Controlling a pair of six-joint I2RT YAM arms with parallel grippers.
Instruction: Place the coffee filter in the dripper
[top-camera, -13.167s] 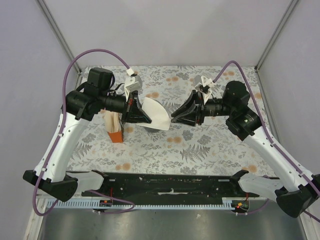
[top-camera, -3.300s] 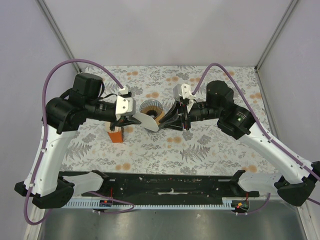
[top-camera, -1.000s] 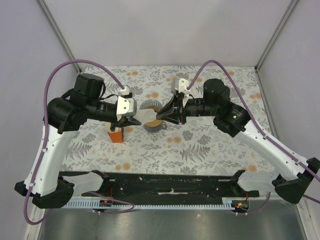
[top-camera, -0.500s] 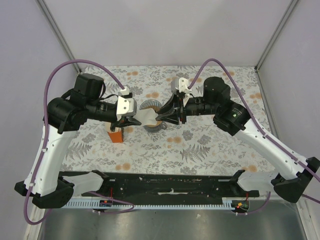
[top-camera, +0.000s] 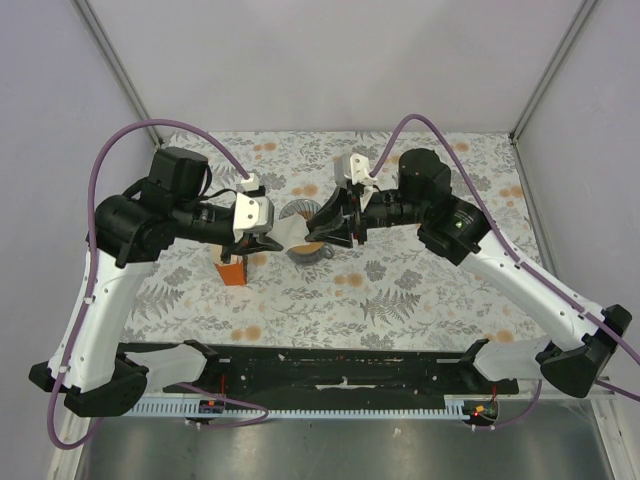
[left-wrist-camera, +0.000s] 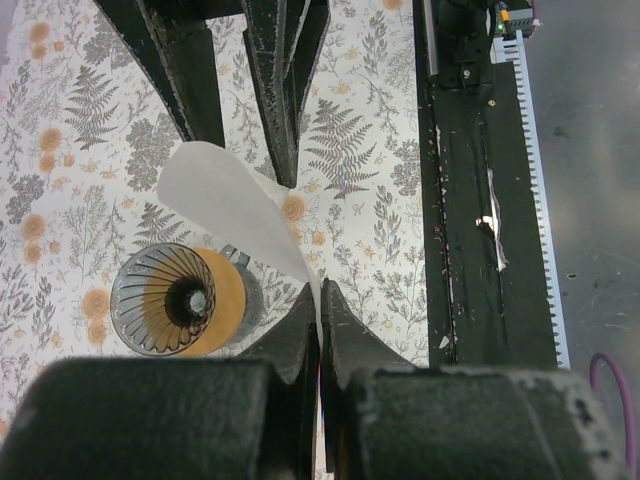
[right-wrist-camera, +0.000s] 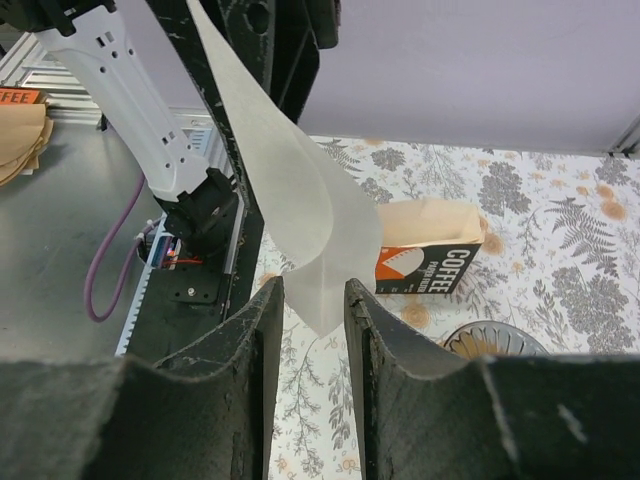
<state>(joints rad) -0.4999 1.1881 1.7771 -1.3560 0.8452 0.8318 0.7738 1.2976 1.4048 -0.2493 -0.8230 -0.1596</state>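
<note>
White paper coffee filter (left-wrist-camera: 225, 195) is up in the air, over one edge of the dripper (left-wrist-camera: 180, 300), not seated in it. Left gripper (left-wrist-camera: 320, 300) pinched tight on the filter's edge. Right gripper (right-wrist-camera: 312, 300) partly open, with the filter's lower tip between its jaws; contact unclear. Dripper rests on glass cup (left-wrist-camera: 252, 300). Printed packet (right-wrist-camera: 425, 260) stands nearby on the floral table (left-wrist-camera: 370, 150).
</note>
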